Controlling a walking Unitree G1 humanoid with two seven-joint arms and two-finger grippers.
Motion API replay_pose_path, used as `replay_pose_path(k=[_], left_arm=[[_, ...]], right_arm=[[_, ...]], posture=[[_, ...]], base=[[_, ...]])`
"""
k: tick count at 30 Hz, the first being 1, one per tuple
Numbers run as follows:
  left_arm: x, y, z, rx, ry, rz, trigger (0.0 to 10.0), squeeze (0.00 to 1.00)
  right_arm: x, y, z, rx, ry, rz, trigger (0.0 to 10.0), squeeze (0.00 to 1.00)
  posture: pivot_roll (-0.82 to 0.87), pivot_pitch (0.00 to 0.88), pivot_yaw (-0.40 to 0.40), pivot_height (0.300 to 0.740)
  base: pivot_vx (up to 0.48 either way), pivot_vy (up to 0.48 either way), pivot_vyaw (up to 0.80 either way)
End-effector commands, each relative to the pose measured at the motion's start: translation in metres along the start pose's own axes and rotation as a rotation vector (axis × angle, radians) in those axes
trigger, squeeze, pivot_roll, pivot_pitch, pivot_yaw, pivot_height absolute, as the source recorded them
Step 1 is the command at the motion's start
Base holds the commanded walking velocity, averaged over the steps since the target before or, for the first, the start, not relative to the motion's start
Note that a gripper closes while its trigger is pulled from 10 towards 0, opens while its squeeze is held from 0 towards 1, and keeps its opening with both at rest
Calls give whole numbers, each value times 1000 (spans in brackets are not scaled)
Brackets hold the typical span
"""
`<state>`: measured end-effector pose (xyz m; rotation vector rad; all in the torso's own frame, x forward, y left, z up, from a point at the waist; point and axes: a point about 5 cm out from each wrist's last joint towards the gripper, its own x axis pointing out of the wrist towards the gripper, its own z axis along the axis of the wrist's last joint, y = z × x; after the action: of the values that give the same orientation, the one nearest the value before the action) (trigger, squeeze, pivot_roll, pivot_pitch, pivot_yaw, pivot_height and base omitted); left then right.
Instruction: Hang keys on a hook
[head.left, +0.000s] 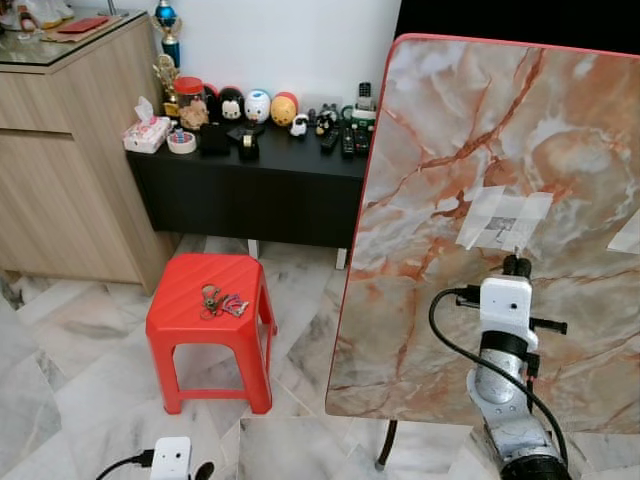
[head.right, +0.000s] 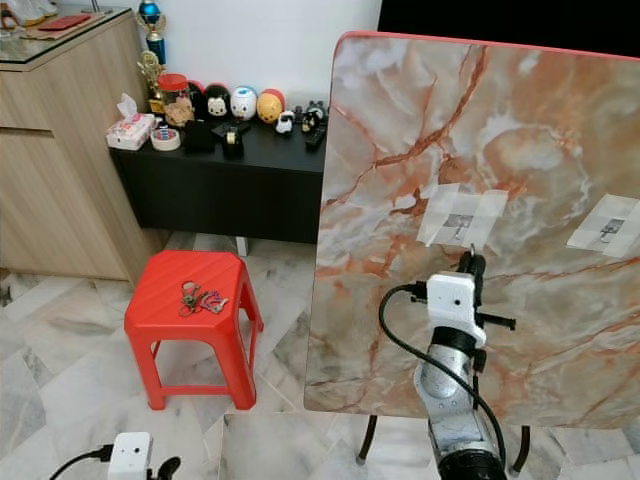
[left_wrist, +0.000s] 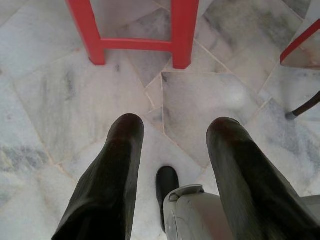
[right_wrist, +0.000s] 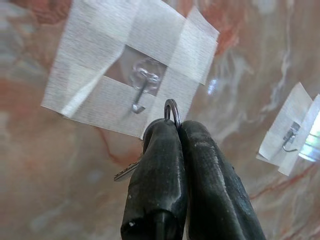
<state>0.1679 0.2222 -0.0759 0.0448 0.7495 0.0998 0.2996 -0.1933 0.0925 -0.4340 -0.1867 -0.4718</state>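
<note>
Right wrist view looks along the right gripper (right_wrist: 177, 125), whose two black fingers (right_wrist: 160, 170) are pressed together on a key ring (right_wrist: 172, 109). The metal loop stands clear above the tips, and a key blade (right_wrist: 126, 172) pokes out to the side behind them. Holding the ring by its lower part seems meant to leave the loop free to slip over a hook.

Just beyond the loop is a small clear hook (right_wrist: 141, 85), fixed by strips of white tape (right_wrist: 95, 75) to an upended marble slab (head.left: 450, 200). The loop sits close beside the hook's upturned tip but is not yet over it. A second taped hook (right_wrist: 289, 137) sits further along the slab toward its right edge.

From the head camera the right arm (head.left: 503, 340) rises in front of the slab with its wrist just below the taped patch. The fingertips hide the ring there, so how near it is to the hook is hard to judge.

Another bunch of keys (head.left: 222, 300) lies on top of a red stool (head.left: 180, 320) well to the left, near the middle of its seat.

The left gripper (left_wrist: 175, 135) hangs low over the marble floor (left_wrist: 60, 100) with its fingers spread and empty. The robot's own foot (left_wrist: 167, 182) shows between them. The stool's legs are cut off at the frame's edge. What props the slab shows as thin dark legs below its lower edge.
</note>
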Motion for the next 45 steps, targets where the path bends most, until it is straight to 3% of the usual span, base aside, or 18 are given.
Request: replay_pose_path(k=[1, 17, 45], left_arm=[[0, -4, -2, 8, 11, -10, 10000, 0], [0, -4, -2, 8, 11, -7, 10000, 0], [1, -6, 1, 3, 1, -9, 10000, 0]], right_arm=[[5, -2, 1, -19, -3, -3, 10000, 0], [11, -7, 3, -70, -7, -46, 10000, 0], [18, -1, 1, -115, 15, 1, 10000, 0]], posture=[[57, 0, -102, 740], [58, 0, -107, 740], [61, 0, -107, 740]], base=[[0, 0, 0], [0, 0, 0], [0, 0, 0]])
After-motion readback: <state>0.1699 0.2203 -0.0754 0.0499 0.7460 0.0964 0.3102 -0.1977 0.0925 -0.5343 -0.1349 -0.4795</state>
